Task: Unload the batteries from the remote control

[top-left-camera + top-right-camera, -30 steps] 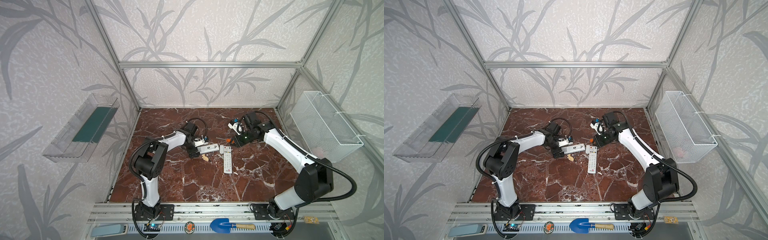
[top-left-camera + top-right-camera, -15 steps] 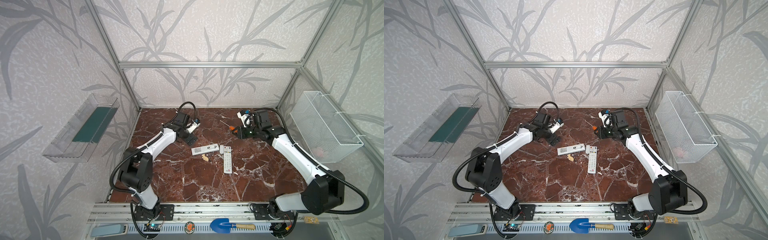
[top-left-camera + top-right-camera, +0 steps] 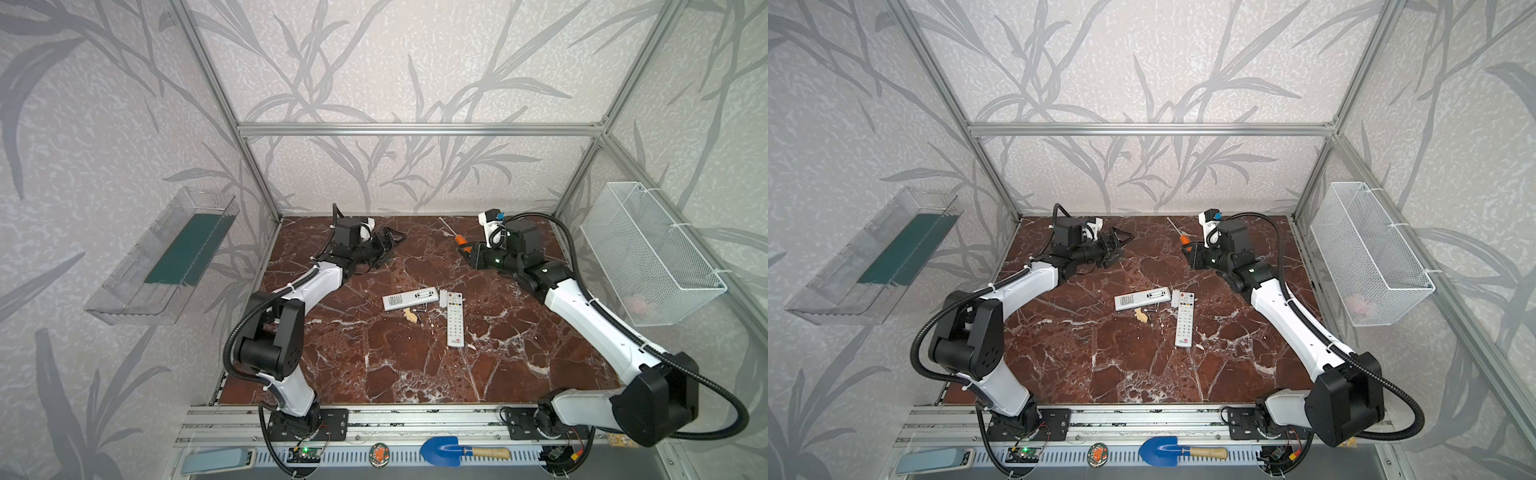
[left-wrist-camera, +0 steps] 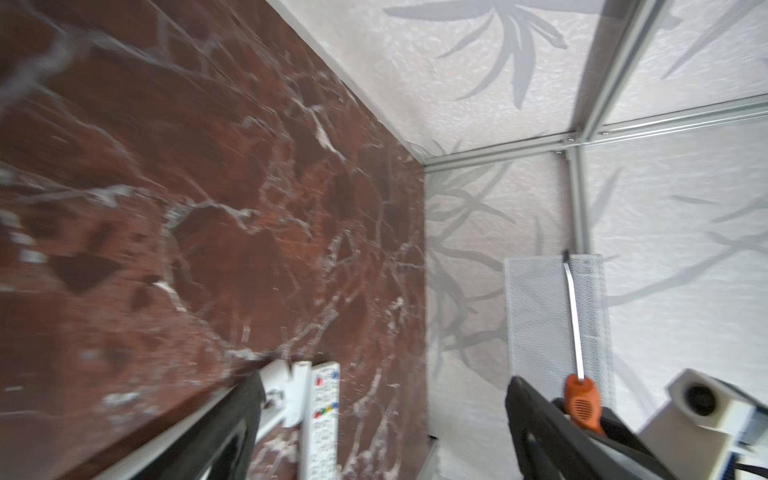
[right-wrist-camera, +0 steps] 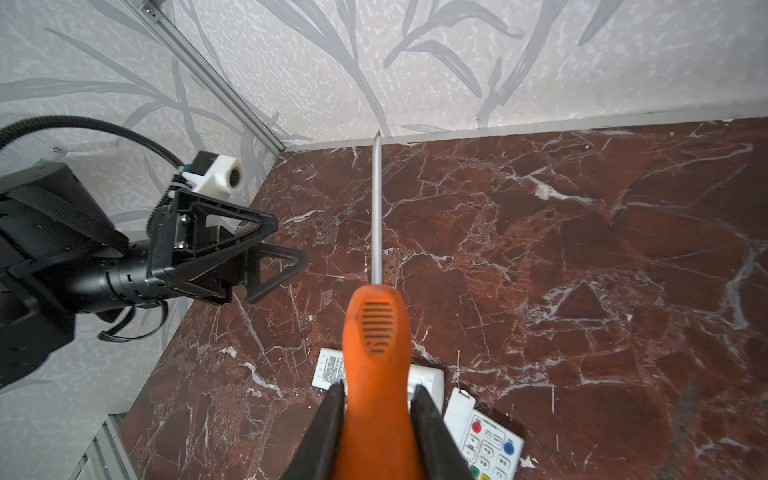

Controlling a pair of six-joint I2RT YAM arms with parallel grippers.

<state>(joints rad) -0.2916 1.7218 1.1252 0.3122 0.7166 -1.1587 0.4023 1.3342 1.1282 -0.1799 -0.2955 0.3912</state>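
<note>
A red-brown marble tabletop (image 3: 374, 365) is carrying a few small things near its middle. A white back-up remote (image 3: 410, 298) is lying beside a white button-faced remote (image 3: 455, 319), a small flat white cover (image 3: 443, 298) is sitting between them, and a little beige lump (image 3: 411, 316) is resting just beside both.

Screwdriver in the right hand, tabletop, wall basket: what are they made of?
Screwdriver: orange handle looks like matte moulded plastic, with ribbed slots; shaft plain grey metal, dull sheen. Tabletop: red-brown with white veins, marble look; real stone or printed laminate, cannot tell. Basket: white fine mesh, probably coated wire.
</note>
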